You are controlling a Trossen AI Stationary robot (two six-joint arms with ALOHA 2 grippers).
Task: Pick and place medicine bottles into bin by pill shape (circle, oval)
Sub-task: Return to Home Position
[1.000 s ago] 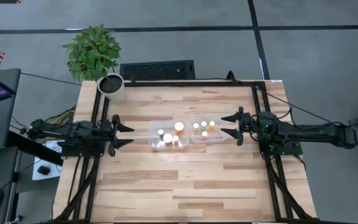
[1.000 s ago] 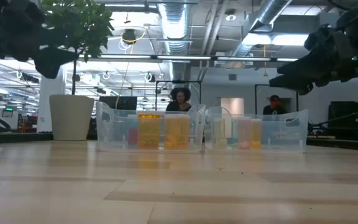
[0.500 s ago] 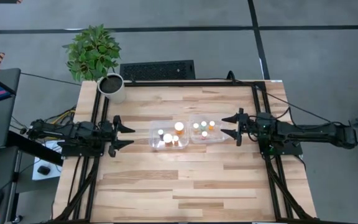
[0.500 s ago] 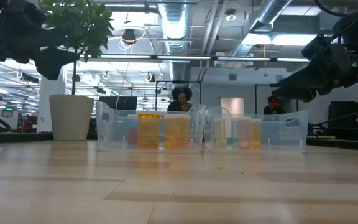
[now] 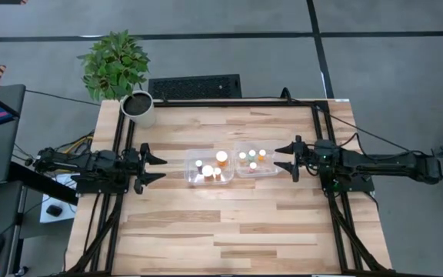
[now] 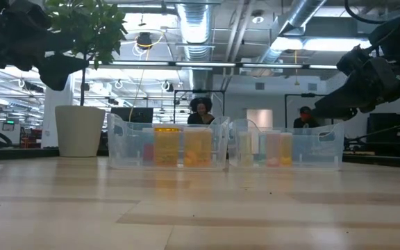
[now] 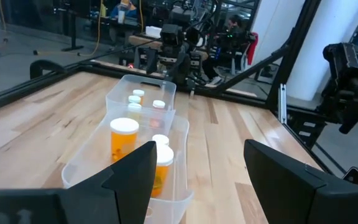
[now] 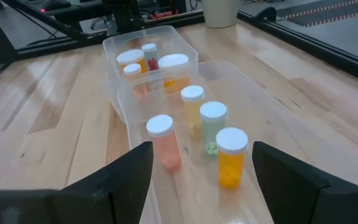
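Straight ahead of our left gripper [image 5: 160, 168], just past its fingertips, the left bin [image 5: 190, 178] is sitting on the table [image 5: 206, 227], and we are holding these jaws spread wide with nothing between them. Four medicine bottles [image 5: 222, 156] are standing upright in that bin, white caps up. Through the left wrist view we are seeing two orange bottles [image 7: 124, 140] nearest the jaws. Facing us from the opposite side, our right gripper [image 5: 279, 157] is hovering just short of the right bin [image 5: 272, 172], and we are holding its jaws spread and empty too. The two clear bins are sitting side by side, just beside each other, between the two sets of jaws. Four more bottles are standing in the right bin. Closest to the right jaws we are seeing an orange one [image 8: 232, 160] and a pinkish one [image 8: 165, 146]. Beyond them are standing a greenish one [image 8: 213, 129] and a pale yellow one [image 8: 193, 112]. A white plant pot [image 5: 138, 108] is standing well off to one side of the left jaws.
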